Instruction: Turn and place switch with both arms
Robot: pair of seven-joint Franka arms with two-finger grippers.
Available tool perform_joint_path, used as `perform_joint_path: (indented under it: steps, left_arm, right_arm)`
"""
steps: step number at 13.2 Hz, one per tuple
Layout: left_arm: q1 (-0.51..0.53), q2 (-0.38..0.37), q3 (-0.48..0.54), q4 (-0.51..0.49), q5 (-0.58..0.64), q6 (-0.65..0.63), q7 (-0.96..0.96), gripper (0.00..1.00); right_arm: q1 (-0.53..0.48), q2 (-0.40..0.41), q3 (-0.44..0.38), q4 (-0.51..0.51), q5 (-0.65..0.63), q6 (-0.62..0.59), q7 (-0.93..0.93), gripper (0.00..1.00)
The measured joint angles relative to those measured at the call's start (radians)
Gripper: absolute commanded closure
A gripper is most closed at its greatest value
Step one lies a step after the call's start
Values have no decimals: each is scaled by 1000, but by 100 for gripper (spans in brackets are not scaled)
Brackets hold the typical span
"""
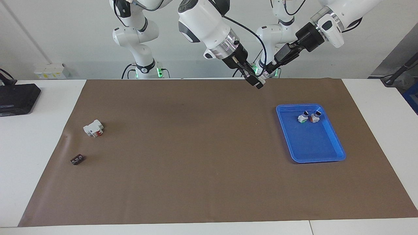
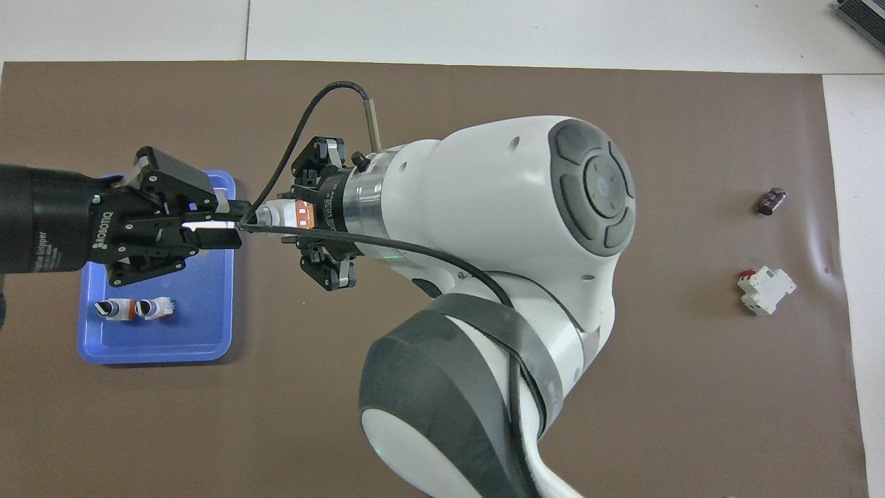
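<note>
The switch (image 2: 290, 214), white with an orange face, hangs in the air between both grippers, over the brown mat beside the blue tray (image 2: 180, 332). My right gripper (image 2: 287, 216) comes in from the right arm's end and is shut on the switch's body. In the facing view the switch shows as a white bit (image 1: 260, 85) at the right gripper's tip (image 1: 257, 83). My left gripper (image 2: 238, 227) meets it head-on, its fingers closing around the switch's white end. It also shows in the facing view (image 1: 265, 73).
Two more small switches (image 1: 303, 117) (image 1: 315, 116) lie in the tray (image 1: 313, 140) at its end nearer the robots. A bigger white block with a red part (image 1: 93, 128) and a tiny dark brown piece (image 1: 77, 159) lie toward the right arm's end. A black box (image 1: 16, 98) sits off the mat.
</note>
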Motion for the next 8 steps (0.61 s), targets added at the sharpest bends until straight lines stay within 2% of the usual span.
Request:
perform_joint_path:
  steps: [8]
  left_arm:
    - [-7, -1, -1, -8, 1, 22, 1, 91]
  right_arm:
    - [0, 0, 0, -1, -6, 0, 0, 100]
